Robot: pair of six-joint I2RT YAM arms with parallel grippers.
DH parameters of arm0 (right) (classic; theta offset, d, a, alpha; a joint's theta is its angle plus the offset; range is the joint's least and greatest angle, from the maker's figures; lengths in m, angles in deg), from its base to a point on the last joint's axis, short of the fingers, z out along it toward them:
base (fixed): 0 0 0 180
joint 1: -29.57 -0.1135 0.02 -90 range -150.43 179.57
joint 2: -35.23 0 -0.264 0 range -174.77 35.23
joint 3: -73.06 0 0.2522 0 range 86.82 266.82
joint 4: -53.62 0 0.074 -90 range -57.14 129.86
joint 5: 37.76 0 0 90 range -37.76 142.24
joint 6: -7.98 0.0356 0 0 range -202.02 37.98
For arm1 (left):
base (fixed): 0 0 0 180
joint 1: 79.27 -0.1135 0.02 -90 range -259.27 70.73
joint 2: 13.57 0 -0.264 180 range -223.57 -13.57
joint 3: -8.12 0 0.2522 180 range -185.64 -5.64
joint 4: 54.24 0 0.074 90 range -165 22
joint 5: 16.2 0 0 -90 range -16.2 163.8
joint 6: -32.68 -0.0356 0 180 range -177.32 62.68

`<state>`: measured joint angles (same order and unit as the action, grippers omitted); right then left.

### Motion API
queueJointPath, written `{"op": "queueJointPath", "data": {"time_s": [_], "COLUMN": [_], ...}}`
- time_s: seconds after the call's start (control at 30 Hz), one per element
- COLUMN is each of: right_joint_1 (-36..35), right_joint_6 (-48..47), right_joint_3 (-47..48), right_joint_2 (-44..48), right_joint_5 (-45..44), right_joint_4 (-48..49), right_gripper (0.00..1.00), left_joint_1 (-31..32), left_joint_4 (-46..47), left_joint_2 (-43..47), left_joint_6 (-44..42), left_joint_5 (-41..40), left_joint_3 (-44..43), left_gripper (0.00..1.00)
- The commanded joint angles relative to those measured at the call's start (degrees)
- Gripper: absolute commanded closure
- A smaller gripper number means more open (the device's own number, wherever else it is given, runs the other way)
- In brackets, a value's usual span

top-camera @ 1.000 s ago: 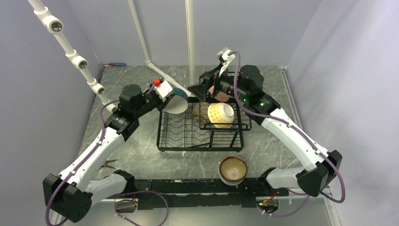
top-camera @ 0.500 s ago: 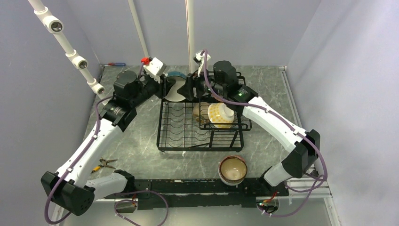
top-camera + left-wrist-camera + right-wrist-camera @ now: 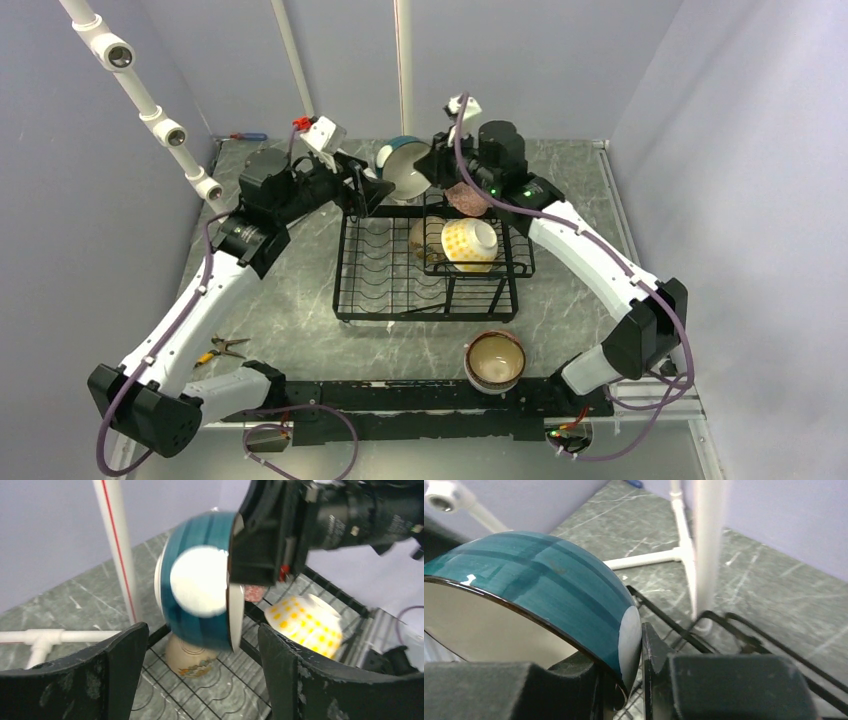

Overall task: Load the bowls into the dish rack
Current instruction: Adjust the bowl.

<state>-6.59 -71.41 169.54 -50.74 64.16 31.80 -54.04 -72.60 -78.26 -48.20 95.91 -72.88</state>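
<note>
On the left wrist view I read the teal bowl (image 3: 197,587) as blurred; the right tool (image 3: 255,555) hides part of its rim.

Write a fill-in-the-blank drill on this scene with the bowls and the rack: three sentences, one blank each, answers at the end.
1. The right gripper is clamped on the ___ of the teal bowl.
2. The left gripper stands ___, with nothing between its fingers touching them.
3. The dotted bowl lying in the raised basket of the dish rack has ___ dots.

Missing words: rim; open; yellow.
</note>
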Motion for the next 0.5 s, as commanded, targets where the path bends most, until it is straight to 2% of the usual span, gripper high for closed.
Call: {"op": "queueJointPath", "data": {"time_s": [0.0, 0.17, 0.27, 0.33, 0.4, 0.47], "right_joint_1": [2.5, 2.7, 2.7, 2.7, 2.7, 2.7], "right_joint_6": [-0.7, -0.7, -0.5, -0.4, 0.2, 0.9], "right_joint_3": [0.9, 3.6, 5.2, 6.6, 7.5, 7.9], "right_joint_2": [5.2, 5.2, 4.9, 4.6, 4.5, 4.3], "right_joint_5": [4.5, 5.6, 6.4, 6.5, 6.3, 5.9], "right_joint_4": [5.3, 1.4, -0.5, -2.0, -2.8, -3.1], "right_gripper": [1.0, 1.0, 1.0, 1.0, 1.0, 1.0], "left_joint_1": [-3.4, -8.6, -9.6, -9.6, -9.5, -8.8], "left_joint_4": [-1.2, 1.6, 3.7, 4.2, 4.8, -0.2], "left_joint_2": [0.4, -3.9, -6.3, -7.1, -7.5, -7.5], "left_joint_6": [8.0, 21.7, 26.7, 29.0, 29.8, 27.9], "left_joint_5": [14.1, 27.0, 33.1, 34.7, 33.7, 30.7], "left_joint_3": [-3.5, -5.9, -7.9, -8.9, -9.8, -10.9], "left_gripper": [0.15, 0.15, 0.11, 0.07, 0.06, 0.06]}}
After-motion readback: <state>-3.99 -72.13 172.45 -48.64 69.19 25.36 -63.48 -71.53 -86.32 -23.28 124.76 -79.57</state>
